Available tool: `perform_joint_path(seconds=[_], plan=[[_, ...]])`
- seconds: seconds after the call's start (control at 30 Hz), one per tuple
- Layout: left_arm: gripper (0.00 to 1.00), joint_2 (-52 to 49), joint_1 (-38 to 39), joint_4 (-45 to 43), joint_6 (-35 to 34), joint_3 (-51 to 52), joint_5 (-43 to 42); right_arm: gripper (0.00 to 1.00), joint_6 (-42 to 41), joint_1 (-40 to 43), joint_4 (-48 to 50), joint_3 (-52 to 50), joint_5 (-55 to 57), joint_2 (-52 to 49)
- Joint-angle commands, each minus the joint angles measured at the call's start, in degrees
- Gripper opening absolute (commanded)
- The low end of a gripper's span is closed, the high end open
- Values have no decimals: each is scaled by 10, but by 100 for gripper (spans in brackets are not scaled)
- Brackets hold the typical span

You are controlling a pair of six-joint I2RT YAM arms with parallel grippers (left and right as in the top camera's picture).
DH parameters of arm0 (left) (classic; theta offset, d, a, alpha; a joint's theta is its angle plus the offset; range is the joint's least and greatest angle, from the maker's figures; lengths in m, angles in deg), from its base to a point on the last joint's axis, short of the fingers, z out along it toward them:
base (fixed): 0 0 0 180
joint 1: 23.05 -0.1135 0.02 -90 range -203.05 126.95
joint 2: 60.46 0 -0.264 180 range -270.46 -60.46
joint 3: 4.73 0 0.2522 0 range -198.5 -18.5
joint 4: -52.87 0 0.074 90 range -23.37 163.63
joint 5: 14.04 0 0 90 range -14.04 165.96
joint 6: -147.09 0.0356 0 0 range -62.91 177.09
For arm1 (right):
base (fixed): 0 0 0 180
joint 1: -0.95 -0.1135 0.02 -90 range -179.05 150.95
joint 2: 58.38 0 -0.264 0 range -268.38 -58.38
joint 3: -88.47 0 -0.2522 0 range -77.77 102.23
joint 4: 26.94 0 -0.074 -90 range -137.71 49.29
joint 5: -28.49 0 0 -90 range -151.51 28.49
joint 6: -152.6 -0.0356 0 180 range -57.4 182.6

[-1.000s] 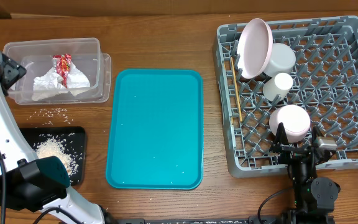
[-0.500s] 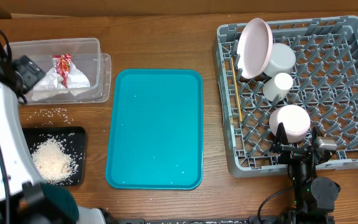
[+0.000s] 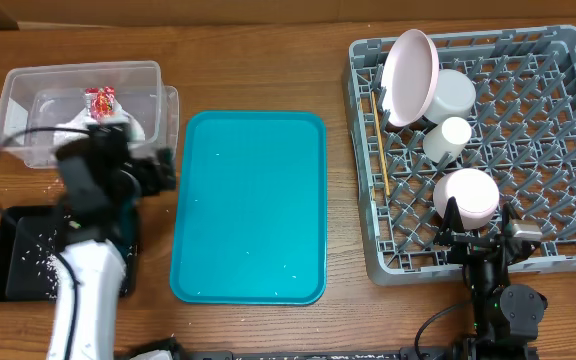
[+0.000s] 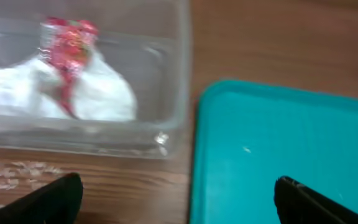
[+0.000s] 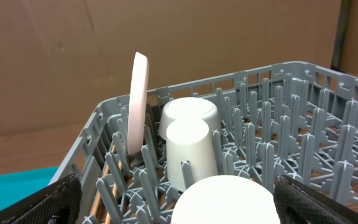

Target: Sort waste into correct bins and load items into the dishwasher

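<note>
Left arm had swung in from the tabletop's (image 3: 268, 60) left edge since a second earlier. It lay across the black tray (image 3: 8, 280), with the left gripper (image 4: 179, 202) above the gap between clear tub (image 3: 13, 85) and teal tray (image 3: 251, 205). We noted no other change.

Waste: napkin (image 4: 98, 99) and wrapper (image 4: 67, 46) sat inside the clear tub, wrapper on top, so dry rubbish was kept apart from food. Rice (image 3: 30, 255) lay scattered in the black tray, partly hidden by the arm. Stray grains (image 4: 5, 175) remained on the tabletop just in front of the tub. We judged these the last waste to clear.

Left gripper: jaws wide apart, nothing held. We took it as readied for those grains, though they looked too fine to pinch.

Dishes were all in the rack (image 3: 558, 150). The pink plate (image 3: 413, 75) stood on edge, held upright between pegs, with the bowl (image 3: 451, 92) beside it. Small cup (image 3: 455, 133) and larger cup (image 3: 468, 195) sat mouth down, probably to drain. Chopsticks (image 3: 379, 150) lay along the left wall.

Right gripper (image 5: 176, 199): spread, empty, parked at the rack's near edge just in front of the larger cup.
</note>
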Motion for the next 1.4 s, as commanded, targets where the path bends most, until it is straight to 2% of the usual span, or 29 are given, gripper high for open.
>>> perform_joint_path(seconds=[0.0, 0.2, 0.6, 0.8, 1.03, 1.2, 1.37], plan=[[100, 49, 36, -48, 28, 73, 11, 100, 2, 3, 3, -6, 5, 7], [100, 139, 53, -136, 28, 196, 37, 100, 2, 3, 3, -6, 5, 7], [100, 416, 74, -289, 28, 418, 57, 100, 2, 3, 3, -6, 5, 7], [100, 513, 109, -233, 29, 426, 98, 100, 2, 3, 3, -6, 5, 7], [100, 533, 109, -174, 28, 426, 83, 100, 2, 3, 3, -6, 5, 7], [100, 559, 109, -82, 28, 426, 85, 100, 2, 3, 3, -6, 5, 7], [100, 620, 109, -86, 28, 426, 87, 100, 2, 3, 3, -6, 5, 7]])
